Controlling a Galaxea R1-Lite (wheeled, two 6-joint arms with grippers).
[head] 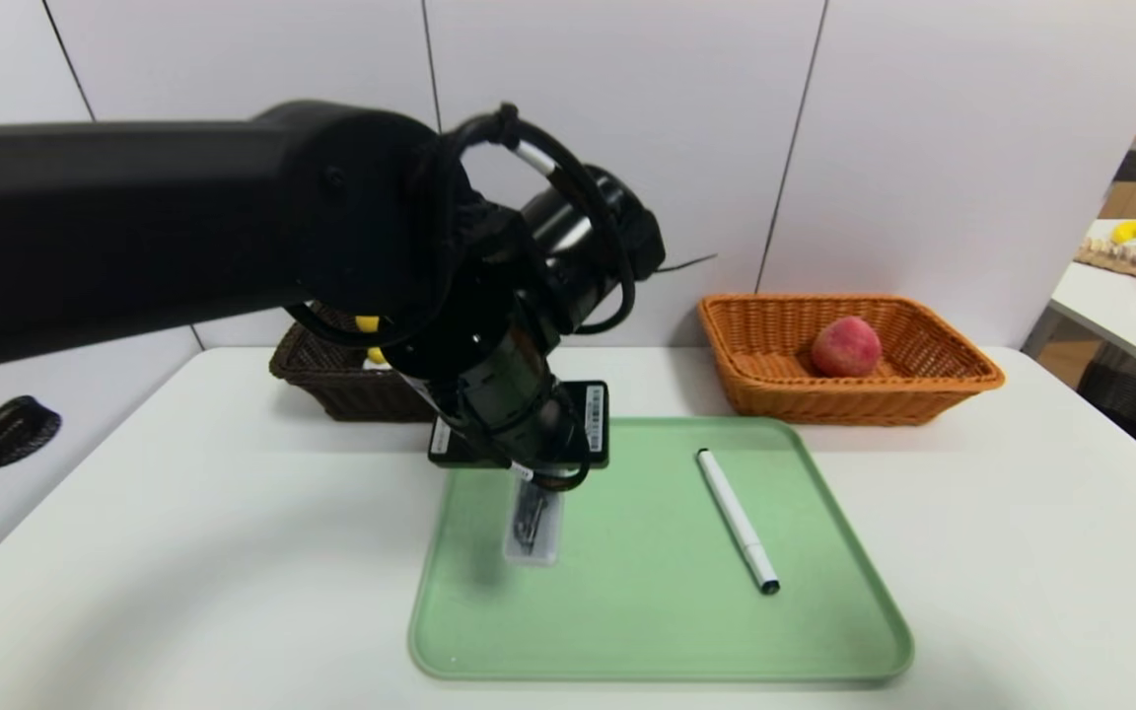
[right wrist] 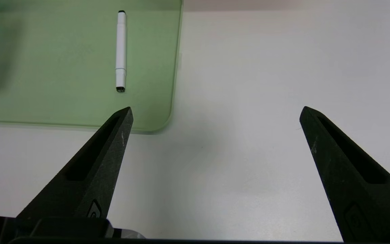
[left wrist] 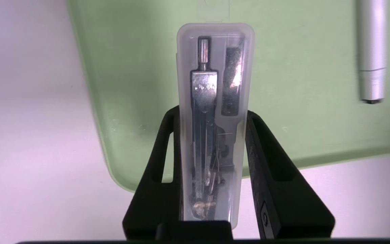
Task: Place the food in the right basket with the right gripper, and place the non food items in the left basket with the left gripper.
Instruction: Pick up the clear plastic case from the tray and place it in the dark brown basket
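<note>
My left jaws (left wrist: 212, 142) are clamped on the case (left wrist: 215, 112), one finger on each long edge, gripping its lower half so the rounded upper end sticks out free. The case hangs clear above the near-left part of the green tray (head: 647, 631), which I take as my landmark. Look of the case: flat, oblong, translucent frosted plastic with rounded corners; through the lid I see a metal drawing compass and a small dark lead box. Handling judgement: rigid shell, light, though the steel inside makes it heavier than it looks, and may shift or rattle if tilted. Smooth plastic probably slippery, so the edge-to-edge pinch across the narrow width seems the right hold; squeezing the broad faces could flex or pop the lid. Pen (head: 737, 520): slim, white, black tip, lying on the right half of the tray, slanted; likely light, stiff and prone to roll, best taken across the barrel near its middle. Left basket (head: 331, 380), dark woven wicker, stands beyond the tray's far-left corner, largely hidden by my arm; a bit of yellow shows in it. Right basket (head: 844, 355), orange-tan wicker, stands beyond the tray's far-right corner, with the peach (head: 845, 346), mottled red, already inside. Right jaws (right wrist: 215, 117) stand wide apart and empty over the bare white surface (right wrist: 249, 101) off the tray's near-right corner.
</note>
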